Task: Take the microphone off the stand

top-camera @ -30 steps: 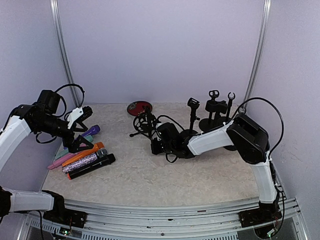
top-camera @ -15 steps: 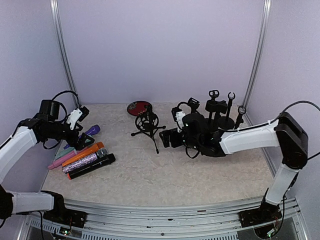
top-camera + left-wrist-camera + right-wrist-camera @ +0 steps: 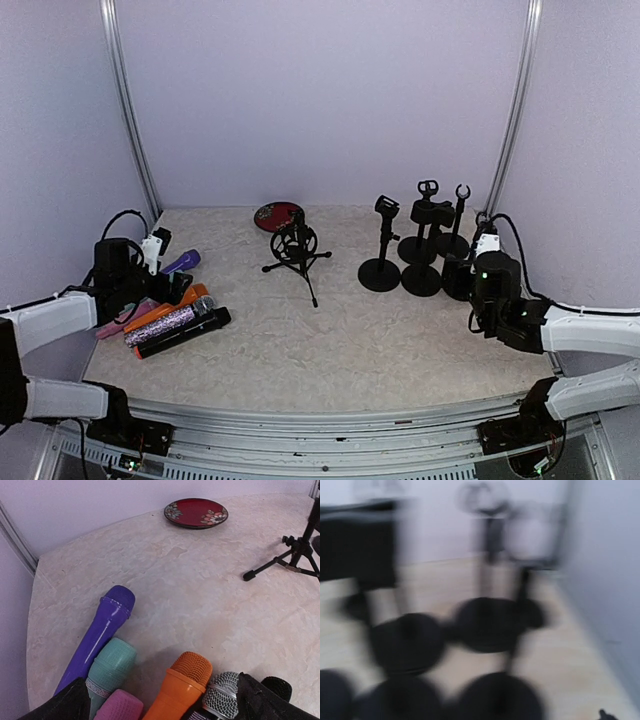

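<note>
A black tripod stand [image 3: 296, 250] with a ring mount stands mid-table; I cannot tell whether anything sits in the ring. Several microphones lie in a pile at the left: purple [image 3: 102, 630], teal [image 3: 111, 667], pink [image 3: 119, 707], orange [image 3: 182, 682], silver mesh [image 3: 221, 697] and black [image 3: 185, 333]. My left gripper [image 3: 162, 700] hovers low over the pile, open, its fingers [image 3: 65, 705] wide on either side of the microphone heads. My right gripper [image 3: 484, 248] is at the far right beside the stands. Its wrist view is blurred, and nothing shows between its spread jaws.
A red plate [image 3: 278, 214] lies at the back behind the tripod. Several black round-base stands [image 3: 380, 270] cluster at the right rear, close in front of my right gripper. A tripod leg [image 3: 272, 566] reaches toward the left side. Walls close in left and right.
My right arm has swung away from the tripod stand to the far right edge. My left arm has dropped lower and nearer, down to the microphone pile.
</note>
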### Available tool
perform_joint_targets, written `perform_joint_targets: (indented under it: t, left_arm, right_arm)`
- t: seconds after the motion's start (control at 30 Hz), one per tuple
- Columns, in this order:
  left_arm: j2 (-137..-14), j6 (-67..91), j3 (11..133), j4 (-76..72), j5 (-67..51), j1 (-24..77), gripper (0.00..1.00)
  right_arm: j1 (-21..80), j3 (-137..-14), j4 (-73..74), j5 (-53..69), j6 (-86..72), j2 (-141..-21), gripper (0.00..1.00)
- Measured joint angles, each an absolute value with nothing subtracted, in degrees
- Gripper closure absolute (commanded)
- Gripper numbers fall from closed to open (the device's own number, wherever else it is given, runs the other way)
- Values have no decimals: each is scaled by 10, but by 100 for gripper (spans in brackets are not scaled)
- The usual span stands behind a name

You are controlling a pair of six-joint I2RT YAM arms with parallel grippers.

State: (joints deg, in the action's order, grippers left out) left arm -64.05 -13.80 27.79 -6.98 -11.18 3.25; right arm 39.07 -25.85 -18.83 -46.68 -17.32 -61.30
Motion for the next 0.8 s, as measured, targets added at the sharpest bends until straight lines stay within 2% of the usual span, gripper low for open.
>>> perform_joint_targets:
  t: [0.2, 0.43, 0.8]
  left_arm:
    - [-692, -96, 240, -236, -82, 27, 1]
    - [-744, -67, 136, -488, -66, 22, 1]
    - [-788, -34, 134, -597, -39, 4, 1]
  right_arm:
    - [266, -186, -247, -490, -124, -597, 0]
    - [143, -142, -426, -419, -71, -657, 0]
    - [80, -111, -705, -259, 9, -856, 0]
